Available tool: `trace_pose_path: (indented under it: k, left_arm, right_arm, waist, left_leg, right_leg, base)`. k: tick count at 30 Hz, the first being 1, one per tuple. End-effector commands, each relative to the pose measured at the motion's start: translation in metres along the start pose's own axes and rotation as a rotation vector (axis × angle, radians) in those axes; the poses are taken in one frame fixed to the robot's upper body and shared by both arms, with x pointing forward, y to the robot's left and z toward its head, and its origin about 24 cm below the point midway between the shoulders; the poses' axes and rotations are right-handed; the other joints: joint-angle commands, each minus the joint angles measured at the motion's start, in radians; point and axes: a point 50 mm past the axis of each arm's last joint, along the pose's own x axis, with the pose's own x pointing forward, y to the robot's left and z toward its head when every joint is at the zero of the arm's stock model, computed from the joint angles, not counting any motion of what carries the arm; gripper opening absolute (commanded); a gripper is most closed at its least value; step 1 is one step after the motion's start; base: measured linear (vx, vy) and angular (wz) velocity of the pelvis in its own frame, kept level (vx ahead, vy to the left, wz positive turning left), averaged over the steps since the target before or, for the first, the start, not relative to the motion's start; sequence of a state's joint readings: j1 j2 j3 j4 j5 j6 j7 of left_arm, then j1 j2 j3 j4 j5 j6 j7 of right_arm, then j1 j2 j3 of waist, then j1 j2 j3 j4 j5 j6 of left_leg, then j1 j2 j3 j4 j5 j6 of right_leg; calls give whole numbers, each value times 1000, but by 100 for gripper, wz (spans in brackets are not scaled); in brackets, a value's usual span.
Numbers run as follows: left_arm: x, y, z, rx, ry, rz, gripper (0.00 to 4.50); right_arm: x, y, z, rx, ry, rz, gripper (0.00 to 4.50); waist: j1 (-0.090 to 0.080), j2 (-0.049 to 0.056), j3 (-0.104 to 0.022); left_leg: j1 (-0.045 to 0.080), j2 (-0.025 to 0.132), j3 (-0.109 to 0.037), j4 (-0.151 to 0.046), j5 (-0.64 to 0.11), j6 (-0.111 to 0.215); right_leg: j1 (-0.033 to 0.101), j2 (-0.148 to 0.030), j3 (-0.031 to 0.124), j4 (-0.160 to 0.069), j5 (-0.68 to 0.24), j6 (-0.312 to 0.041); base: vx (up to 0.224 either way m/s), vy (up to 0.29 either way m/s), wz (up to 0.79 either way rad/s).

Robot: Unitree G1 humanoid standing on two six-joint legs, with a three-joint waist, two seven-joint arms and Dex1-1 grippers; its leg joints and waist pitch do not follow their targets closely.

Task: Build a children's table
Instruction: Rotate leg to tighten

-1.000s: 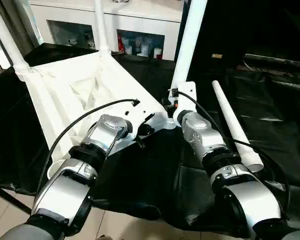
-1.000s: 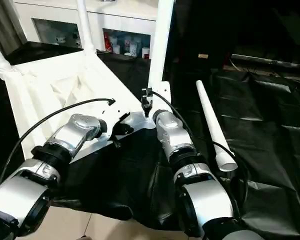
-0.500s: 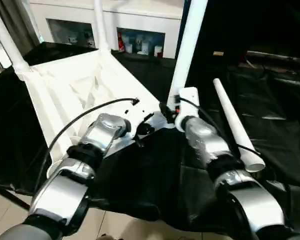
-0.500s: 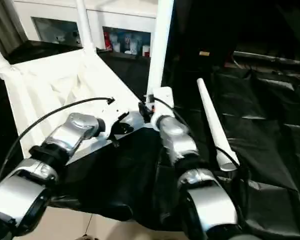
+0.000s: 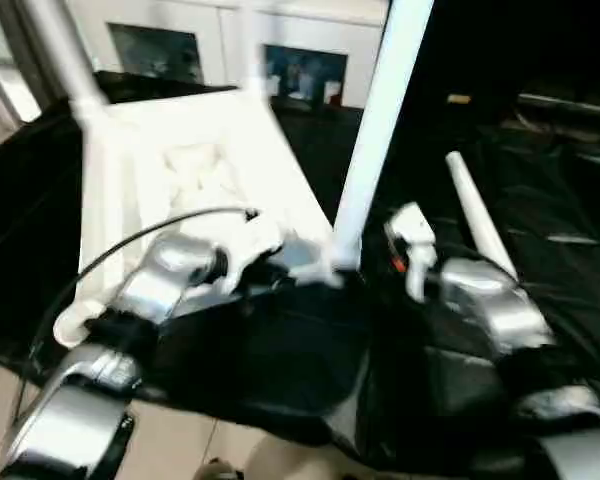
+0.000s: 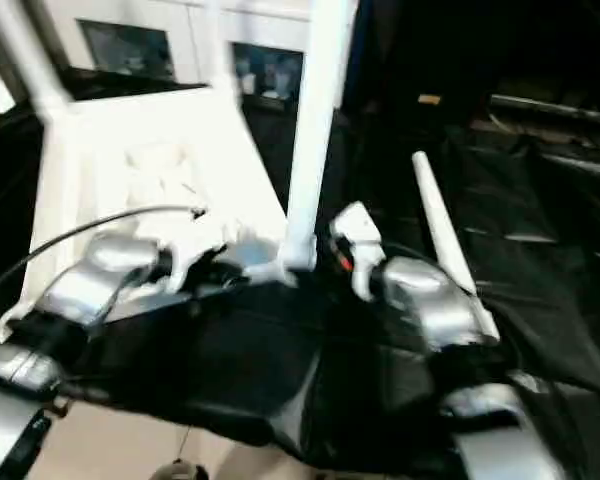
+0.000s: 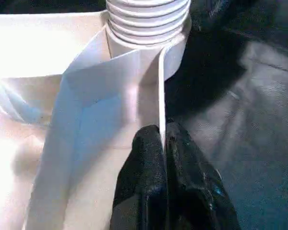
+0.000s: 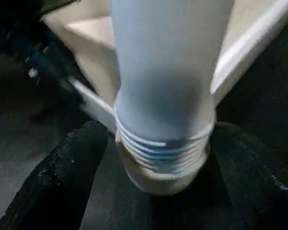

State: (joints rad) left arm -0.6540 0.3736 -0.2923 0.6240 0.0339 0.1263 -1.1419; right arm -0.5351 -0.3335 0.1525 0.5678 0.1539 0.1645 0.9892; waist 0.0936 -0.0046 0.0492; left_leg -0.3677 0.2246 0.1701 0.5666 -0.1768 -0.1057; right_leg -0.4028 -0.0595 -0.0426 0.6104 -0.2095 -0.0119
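1. Left gripper (image 7: 164,143): fingers (image 7: 144,163) pinched shut on the thin raised rim (image 7: 160,86) of the table top (image 5: 195,170), one finger each side of the rim, just below the near corner socket (image 7: 149,52).
2. Right gripper (image 8: 158,158): jaws spread wide, one black finger (image 8: 72,163) each side of the upright leg (image 8: 168,72) at its ribbed base. Fingers look clear of the leg, no grip seen.
3. Table top lies upside down on black sheeting (image 5: 540,270), ribbed underside up. It sits on the robot's left half of the work area, w/ its near corner about centre in the head views.
4. Upright leg (image 5: 375,130) stands in that near corner socket (image 5: 330,265) and rises out of the pic's top edge. Threaded rings at the leg's foot show at the socket mouth in both wrist views.
5. Two more legs stand in sockets: far-left leg (image 5: 60,50) at the far-left corner, far leg (image 5: 248,45) at the far corner toward the cabinet.
6. Loose leg (image 5: 475,215) lies flat on the sheeting to the robot's right of the top, apart from it, running away from the robot; right forearm (image 5: 490,310) covers its near end.
7. Left forearm (image 5: 165,280) reaches over the near edge of the top, black cable (image 5: 130,245) arcing above it.
8. White cabinet (image 5: 310,30) w/ glass-front shelves stands behind the work area.
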Motion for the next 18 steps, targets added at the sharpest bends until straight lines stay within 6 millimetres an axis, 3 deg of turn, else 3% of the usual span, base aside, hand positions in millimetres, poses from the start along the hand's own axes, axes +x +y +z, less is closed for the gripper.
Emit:
trace_pose_path:
  k: [1,2,4,8,16,18]
  left_arm:
    - [4,-6,22,82,-102,-75,0]
    - [2,-7,22,78,-103,-89,0]
    - [0,-10,20,80,-100,-105,0]
    - [-3,-16,16,83,-99,-145,0]
    - [-3,-17,14,80,-91,-149,0]
    - [-4,-18,13,78,-88,-150,0]
  right_arm:
    - [-2,3,1,-21,19,42,382]
    - [-4,3,1,-25,27,45,382]
    - [-6,2,1,-35,34,50,382]
    - [-11,4,2,-40,28,90,382]
    - [-12,7,3,-42,4,113,382]
    - [-10,10,4,-40,-16,128,356]
  waist:
    - [0,-1,-66]
    - [-1,-7,-66]
    - [1,-3,-66]
    - [3,-8,-68]
    - [4,-6,-70]
    - [6,-5,-72]
  left_leg:
    - [11,8,13,-49,-101,60]
    - [10,8,13,-49,-99,61]
    - [10,6,13,-48,-92,59]
    - [7,6,13,-45,-70,69]
    - [8,3,13,-41,-68,73]
    - [9,2,13,-39,-53,78]
  right_leg:
    - [64,-58,35,-47,111,-258]
    - [65,-59,35,-47,110,-257]
    - [63,-59,36,-46,101,-254]
    - [67,-58,36,-41,128,-249]
    - [64,-57,35,-39,119,-249]
    - [65,-56,35,-36,146,-252]
  base:
    - [0,0,0]
    - [0,0,0]
    - [0,0,0]
    - [0,0,0]
    - [0,0,0]
    - [0,0,0]
